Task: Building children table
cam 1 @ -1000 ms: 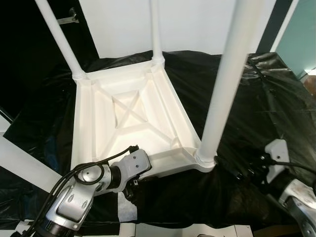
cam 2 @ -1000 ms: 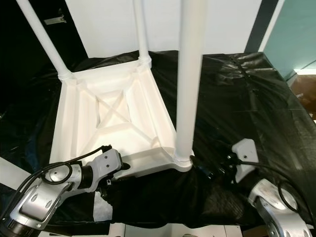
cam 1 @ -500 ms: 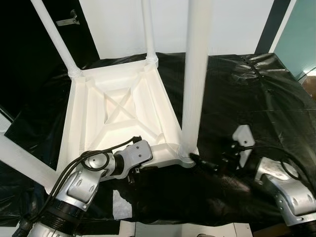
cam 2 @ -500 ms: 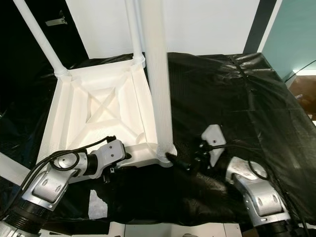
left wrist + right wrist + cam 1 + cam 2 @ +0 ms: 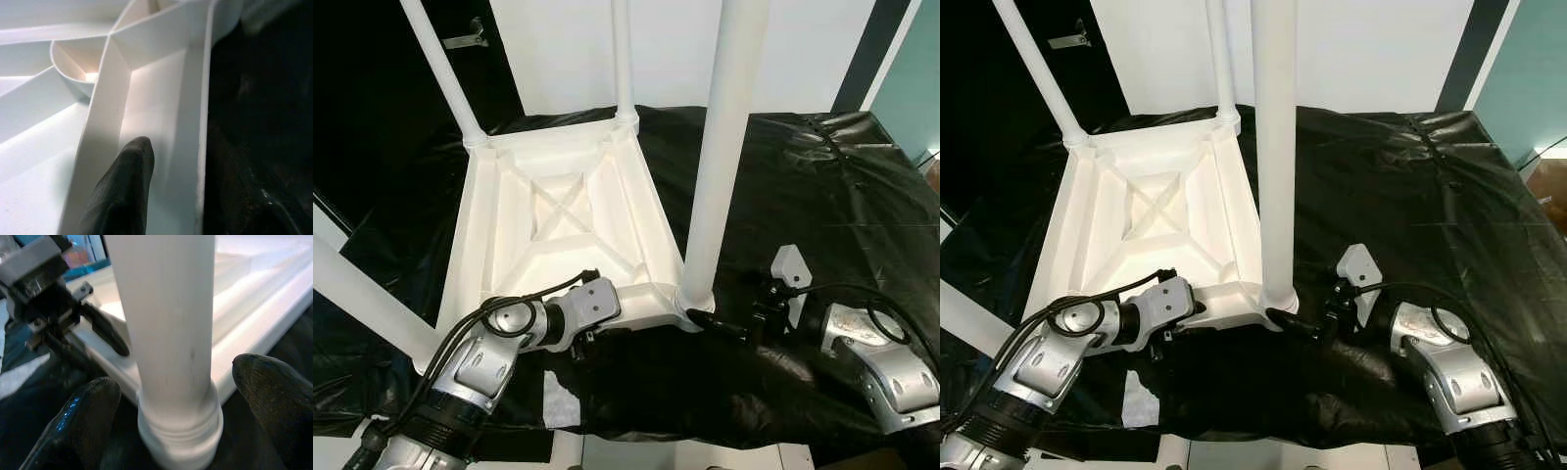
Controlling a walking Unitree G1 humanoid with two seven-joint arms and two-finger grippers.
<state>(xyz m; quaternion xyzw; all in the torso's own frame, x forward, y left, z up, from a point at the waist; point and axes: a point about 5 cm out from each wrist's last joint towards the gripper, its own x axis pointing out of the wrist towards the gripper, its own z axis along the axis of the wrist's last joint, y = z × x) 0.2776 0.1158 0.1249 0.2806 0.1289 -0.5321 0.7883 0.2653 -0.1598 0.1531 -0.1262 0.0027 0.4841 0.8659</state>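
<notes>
Table [image 5: 558, 211] upturned, no readable writing, right end effector [image 5: 166, 396] straddling leg [image 5: 166, 333]

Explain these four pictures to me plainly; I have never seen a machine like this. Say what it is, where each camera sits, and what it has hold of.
This is a walking humanoid robot with two silver arms, each ending in a two-fingered black hand. The two wide pictures come from cameras in its head, looking down. The two close-ups come from cameras on its wrists.

On the black sheet lies a white children's table, upside down, legs pointing up. The left hand is at the table's near rim; its wrist view shows one finger against a white rib of the underside. The right hand is open, its fingers either side of the base of the near leg, not yet closed on it.
</notes>
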